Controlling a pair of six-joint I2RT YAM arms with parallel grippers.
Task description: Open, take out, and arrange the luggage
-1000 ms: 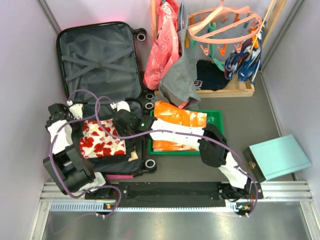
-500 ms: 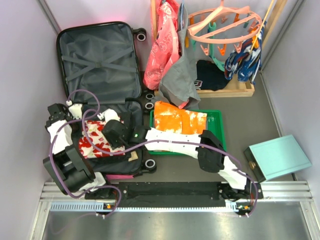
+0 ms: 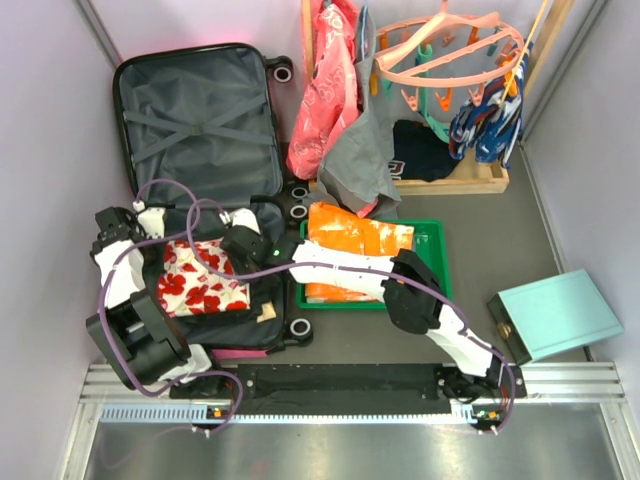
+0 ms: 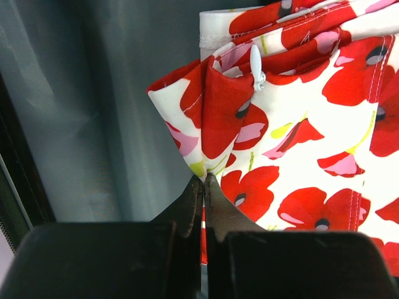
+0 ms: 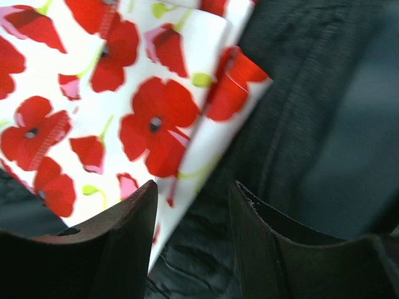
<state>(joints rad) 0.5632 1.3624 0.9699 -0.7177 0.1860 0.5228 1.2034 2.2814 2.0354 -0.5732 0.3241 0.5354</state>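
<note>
Left gripper (image 4: 202,179) pinched shut on cloth (image 4: 299,162) corner; right gripper (image 5: 193,190) half-open, empty, cloth edge between its jaws. Risk: closing could snag luggage (image 3: 200,120) lining underneath, dragging both.

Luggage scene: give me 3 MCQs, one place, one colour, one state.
1. The garment in the green tray is: A orange, B blue, C black.
2. The poppy-print cloth lies: A in the tray, B in the luggage, in its near half, C outside both.
3. The left gripper is: A wide open, B shut on the cloth, C shut on nothing.
A: orange folds fill the tray. B: the top view shows it on the dark lining. B: the left wrist view shows the jaws pinching its edge.
</note>
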